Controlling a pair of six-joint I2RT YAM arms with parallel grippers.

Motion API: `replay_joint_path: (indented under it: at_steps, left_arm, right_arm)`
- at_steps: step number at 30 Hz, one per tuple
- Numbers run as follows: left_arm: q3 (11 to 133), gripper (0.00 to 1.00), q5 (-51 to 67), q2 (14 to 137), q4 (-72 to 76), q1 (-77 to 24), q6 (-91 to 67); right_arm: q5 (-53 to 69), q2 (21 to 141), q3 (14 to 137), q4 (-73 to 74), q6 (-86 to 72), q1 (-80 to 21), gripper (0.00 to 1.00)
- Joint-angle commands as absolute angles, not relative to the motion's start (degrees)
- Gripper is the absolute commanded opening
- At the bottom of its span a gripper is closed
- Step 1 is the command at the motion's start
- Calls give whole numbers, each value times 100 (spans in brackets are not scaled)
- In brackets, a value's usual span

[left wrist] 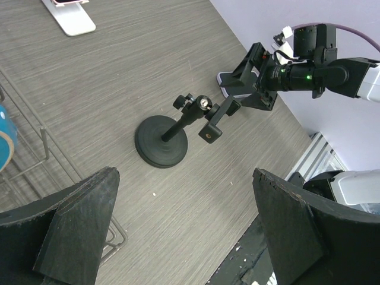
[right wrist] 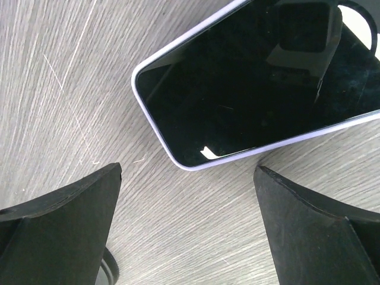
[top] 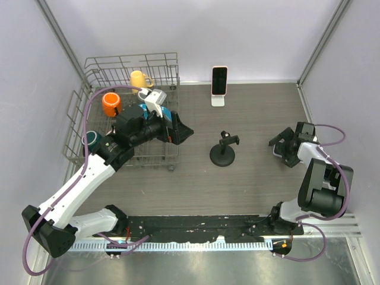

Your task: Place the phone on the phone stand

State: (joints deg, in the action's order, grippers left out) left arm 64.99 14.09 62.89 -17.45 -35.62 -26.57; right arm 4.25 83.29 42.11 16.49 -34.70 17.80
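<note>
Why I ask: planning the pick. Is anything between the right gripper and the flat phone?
Nothing visible does. The right gripper, open, hangs over the phone lying flat on the table.

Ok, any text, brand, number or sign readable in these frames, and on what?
None can be read.
The lavender-edged phone shows a dark, blank screen.
So does the pink phone on the white stand.
The orange mug and yellow mug look plain.
No markings are legible on the black clamp stand.
</note>
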Motion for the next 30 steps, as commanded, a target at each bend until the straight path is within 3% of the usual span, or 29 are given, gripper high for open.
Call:
replay_joint_path:
  at_steps: [1, 6, 12, 18, 26, 30]
  left_arm:
    - [6565, 99, 1494, 6214, -1582, -3586, -2646]
    - [6557, 99, 1485, 6188, -1582, -3586, -2645]
    - [6548, 99, 1573, 6117, -1538, -3586, -2707]
    - [6548, 99, 1573, 6161, -1538, -3577, -2716]
    - [6548, 99, 1608, 6196, -1521, -3586, -2733]
    - [6539, 99, 1591, 6214, -1538, -3577, -2725]
  right_arm:
    - [185, 8376, 4368, 2065, -4076, 1994, 99]
    - [273, 8323, 4061, 1697, -5001, 2776, 99]
    - [184, 8805, 4403, 1354, -4844, 2812, 99]
    - [308, 9903, 5413, 1748, -4369, 2523, 99]
    - [-886, 10485, 6468, 2996, -3728, 1890, 99]
    - [-739, 10625, 6556, 3181, -3394, 1855, 99]
